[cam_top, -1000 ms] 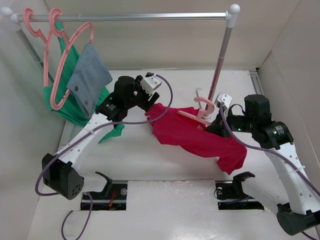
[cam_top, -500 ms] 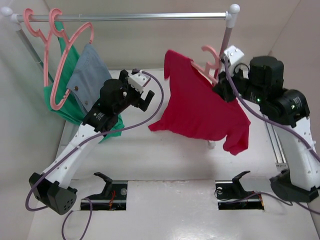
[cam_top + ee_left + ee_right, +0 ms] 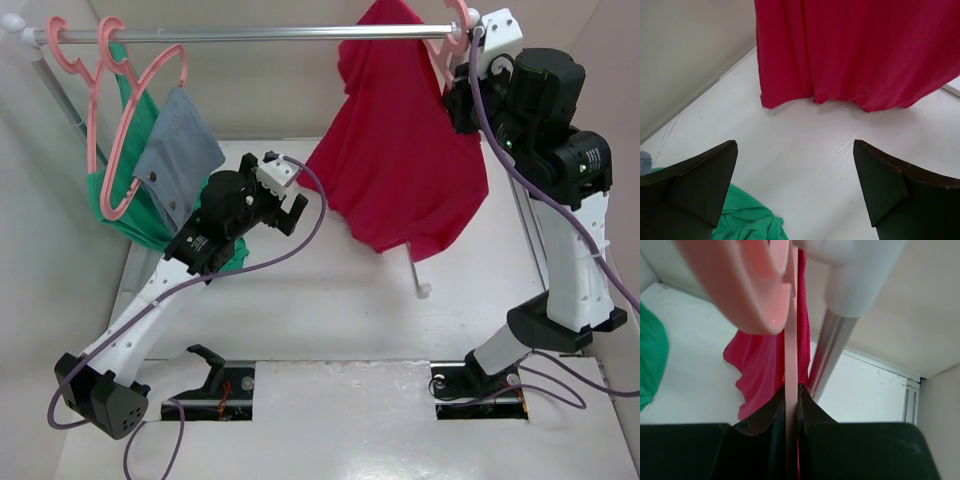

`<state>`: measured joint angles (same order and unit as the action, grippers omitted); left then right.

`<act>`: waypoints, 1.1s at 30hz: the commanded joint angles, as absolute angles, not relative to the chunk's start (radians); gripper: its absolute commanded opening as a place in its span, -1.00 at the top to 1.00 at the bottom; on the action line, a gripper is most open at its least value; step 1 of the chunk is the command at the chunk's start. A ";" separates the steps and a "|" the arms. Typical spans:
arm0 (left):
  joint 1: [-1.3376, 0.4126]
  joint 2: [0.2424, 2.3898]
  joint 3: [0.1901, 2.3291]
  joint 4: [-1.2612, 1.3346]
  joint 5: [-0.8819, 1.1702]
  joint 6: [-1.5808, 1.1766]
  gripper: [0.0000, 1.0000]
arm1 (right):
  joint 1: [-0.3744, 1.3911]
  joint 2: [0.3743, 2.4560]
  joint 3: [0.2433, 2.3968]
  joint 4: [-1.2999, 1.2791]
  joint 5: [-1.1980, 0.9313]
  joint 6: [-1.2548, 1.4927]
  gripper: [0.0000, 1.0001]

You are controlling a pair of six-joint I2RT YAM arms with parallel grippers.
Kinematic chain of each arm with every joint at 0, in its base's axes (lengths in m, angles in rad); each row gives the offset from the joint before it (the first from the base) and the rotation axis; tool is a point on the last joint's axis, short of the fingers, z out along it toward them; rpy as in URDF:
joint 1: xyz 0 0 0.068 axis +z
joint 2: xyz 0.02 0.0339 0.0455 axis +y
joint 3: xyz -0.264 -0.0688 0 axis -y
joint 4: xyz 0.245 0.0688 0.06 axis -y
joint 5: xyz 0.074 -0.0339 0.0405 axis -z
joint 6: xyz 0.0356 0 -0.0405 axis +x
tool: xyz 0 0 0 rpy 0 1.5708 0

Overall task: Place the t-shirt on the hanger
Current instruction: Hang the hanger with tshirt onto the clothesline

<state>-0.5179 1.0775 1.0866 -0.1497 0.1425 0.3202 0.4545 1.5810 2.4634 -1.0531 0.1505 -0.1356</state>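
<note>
**Setting:** white table boxed in pale board, with a chrome rail on posts across the back.

**1. t-shirt:** crimson, hanging at full length from the hanger. Its hem is loose and close to the table.

**2. hanger:** salmon pink, shoulders inside the shirt. The hook is raised to the rail's right end, beside the white post cap. Whether it rests on the rail cannot be told.

**3. right gripper:** held high, fingers pinching the hanger's thin stem below the hook and carrying the load.

**4. left gripper:** held low, fingers spread wide and empty. It faces the shirt's hem, apart from it.

**5. green garment and grey-blue cloth:** on matching pink hangers at the rail's left end.

**Step in hand (judged):** the shirt looks to be already on the hanger, so this is the hang-up stage.

**Next move calls for:** setting the hook over the rail, clear of the post cap, and lowering it until the rail bears the weight. Only then should the pinch let go.
</note>
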 commanded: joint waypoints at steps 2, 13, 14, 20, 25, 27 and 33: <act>-0.523 1.040 1.072 -0.100 0.149 0.302 -1.00 | 0.403 1.603 2.462 -0.838 0.126 -0.114 1.00; -0.532 1.020 1.052 -0.091 0.169 0.302 -1.00 | 0.379 1.631 2.289 -0.752 0.057 -0.086 1.00; -0.532 1.020 1.042 -0.081 0.169 0.302 -1.00 | 0.379 1.620 2.263 -0.727 0.057 -0.086 1.00; -0.532 1.020 1.042 -0.081 0.179 0.293 -1.00 | 0.388 1.631 2.253 -0.755 0.031 -0.077 1.00; -0.532 1.002 1.014 -0.072 0.179 0.293 -1.00 | 0.408 1.560 2.162 -0.769 -0.029 -0.101 -0.74; -0.532 1.002 1.003 -0.072 0.179 0.293 -1.00 | 0.422 1.510 2.123 -0.769 0.000 -0.110 -0.91; -0.532 0.992 0.974 -0.072 0.189 0.293 -1.00 | 0.453 1.269 2.019 -0.726 0.074 -0.130 -1.00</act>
